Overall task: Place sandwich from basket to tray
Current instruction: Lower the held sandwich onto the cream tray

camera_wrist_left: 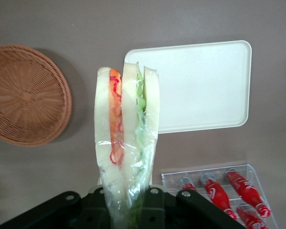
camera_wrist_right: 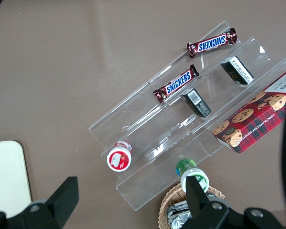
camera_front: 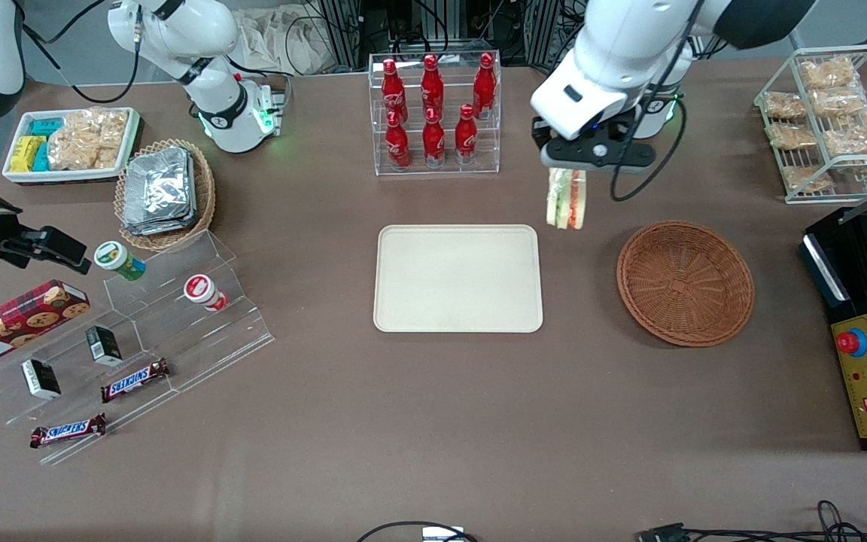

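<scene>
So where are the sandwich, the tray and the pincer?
Sandwich (camera_front: 567, 199): front view, wrapped middle.
Tray (camera_front: 457, 278): front view, bare centre.
Pincer (camera_front: 567, 172): front view, between its fingertips, above the table, shut on the sandwich.

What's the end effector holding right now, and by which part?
The end effector holds the sandwich by one end of its wrapped wedge, hanging in the air.

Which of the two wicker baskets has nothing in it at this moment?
The reddish-brown basket beside the tray is empty; the lighter tan basket holds foil packets. The gripper holds the sandwich above the table.
</scene>
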Robot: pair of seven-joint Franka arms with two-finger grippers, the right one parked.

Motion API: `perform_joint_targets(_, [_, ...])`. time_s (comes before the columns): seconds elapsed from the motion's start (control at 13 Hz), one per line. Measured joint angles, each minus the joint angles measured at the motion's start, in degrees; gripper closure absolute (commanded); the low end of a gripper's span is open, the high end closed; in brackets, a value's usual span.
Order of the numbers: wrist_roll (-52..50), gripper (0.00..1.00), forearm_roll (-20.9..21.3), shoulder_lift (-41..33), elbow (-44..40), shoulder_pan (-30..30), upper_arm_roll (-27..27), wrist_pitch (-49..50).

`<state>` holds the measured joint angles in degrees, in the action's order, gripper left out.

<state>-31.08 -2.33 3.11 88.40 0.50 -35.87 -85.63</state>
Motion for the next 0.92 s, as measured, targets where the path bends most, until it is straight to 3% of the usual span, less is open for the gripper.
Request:
perform_joint_targets(0.23, [-2.07, 0.94, 0.33, 3.43, 1.86, -0.07, -0.18, -3.24])
perform_joint_targets(0.46, [-5.23, 0.94, 1.66, 7.38, 9.17, 0.53, -0.22, -13.53])
perform_joint_targets(0.92, [-11.82, 0.94, 13.53, 19.52, 22.88, 2.33, -0.22, -36.92])
